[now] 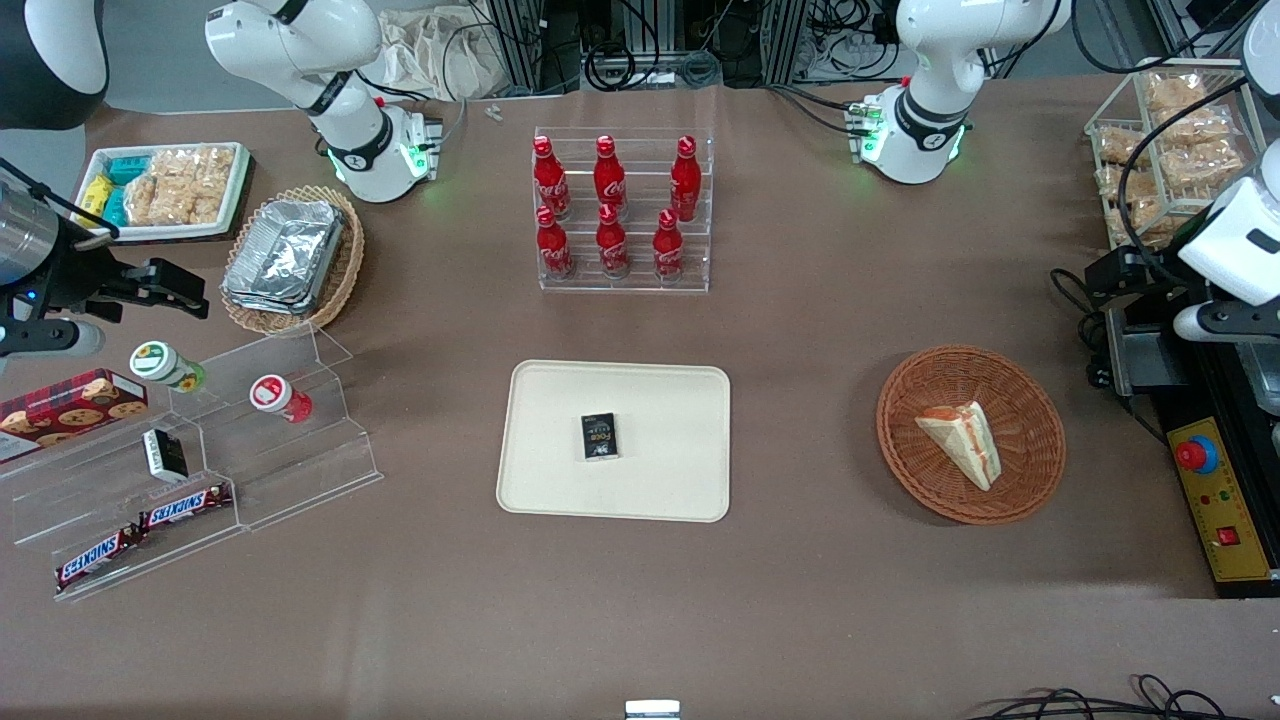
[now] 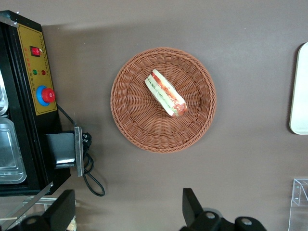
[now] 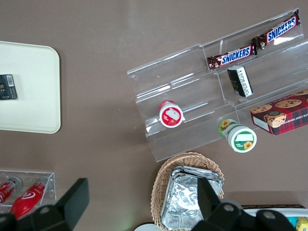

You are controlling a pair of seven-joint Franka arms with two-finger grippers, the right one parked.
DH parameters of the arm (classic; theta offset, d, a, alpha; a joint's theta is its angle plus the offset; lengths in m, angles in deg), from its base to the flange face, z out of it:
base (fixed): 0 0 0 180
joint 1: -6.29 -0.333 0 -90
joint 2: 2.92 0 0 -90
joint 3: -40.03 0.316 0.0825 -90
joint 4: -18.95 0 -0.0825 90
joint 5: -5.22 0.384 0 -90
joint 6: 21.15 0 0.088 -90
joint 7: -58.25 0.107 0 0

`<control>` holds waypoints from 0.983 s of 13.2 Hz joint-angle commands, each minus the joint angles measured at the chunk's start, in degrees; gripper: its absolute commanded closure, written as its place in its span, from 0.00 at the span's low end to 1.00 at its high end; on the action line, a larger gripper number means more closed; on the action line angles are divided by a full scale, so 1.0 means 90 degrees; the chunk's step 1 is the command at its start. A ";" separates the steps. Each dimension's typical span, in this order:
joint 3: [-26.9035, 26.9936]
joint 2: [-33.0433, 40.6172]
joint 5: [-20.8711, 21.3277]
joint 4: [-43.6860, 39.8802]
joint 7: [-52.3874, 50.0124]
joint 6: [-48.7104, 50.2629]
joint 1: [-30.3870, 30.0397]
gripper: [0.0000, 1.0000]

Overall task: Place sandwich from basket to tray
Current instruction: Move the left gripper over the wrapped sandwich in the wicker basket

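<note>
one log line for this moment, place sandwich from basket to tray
stage: pre-grasp | hand: open, above table beside basket, holding nothing | sandwich: lying in basket | tray: holds small black box, no sandwich

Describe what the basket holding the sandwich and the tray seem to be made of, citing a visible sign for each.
Basket: reddish-brown woven wicker, judging by its ribbed weave.
Tray: smooth, matte cream material, probably plastic; no grain or weave shows.
Sandwich lies in the basket. The gripper hangs open above the table beside the basket.
</note>
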 commanded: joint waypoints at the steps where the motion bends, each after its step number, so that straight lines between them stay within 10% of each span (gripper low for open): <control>1: -0.0002 -0.0034 0.0003 -0.0024 -0.0088 -0.0028 0.0005 0.00; 13: 0.0017 -0.0551 0.0033 -0.0034 -0.0313 0.0255 0.0025 0.01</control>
